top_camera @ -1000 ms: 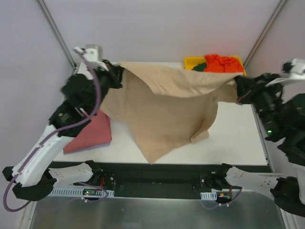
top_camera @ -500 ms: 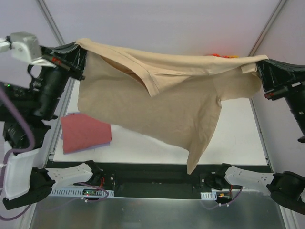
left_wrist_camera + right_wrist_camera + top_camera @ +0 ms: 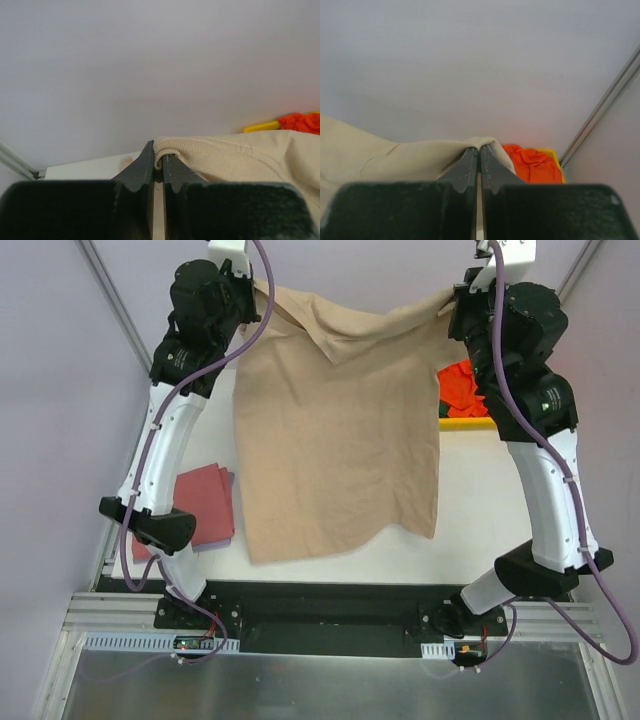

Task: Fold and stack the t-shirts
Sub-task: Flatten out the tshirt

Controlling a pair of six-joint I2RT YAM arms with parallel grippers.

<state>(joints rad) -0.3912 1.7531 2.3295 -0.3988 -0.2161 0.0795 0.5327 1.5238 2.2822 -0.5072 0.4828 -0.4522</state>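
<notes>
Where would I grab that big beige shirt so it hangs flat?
Probably at the two top corners, one from each side, pinching the seamed edge. The left gripper and right gripper are each shut on a corner of the beige shirt, and it hangs flat between them.

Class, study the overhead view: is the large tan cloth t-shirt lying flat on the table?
No, the large tan cloth t-shirt hangs spread from its top corners, which are pinched in the shut left and right jaws.

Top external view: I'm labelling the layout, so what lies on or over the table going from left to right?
Folded red shirt → tan shirt hanging spread out → yellow bin with an orange shirt in it.
</notes>
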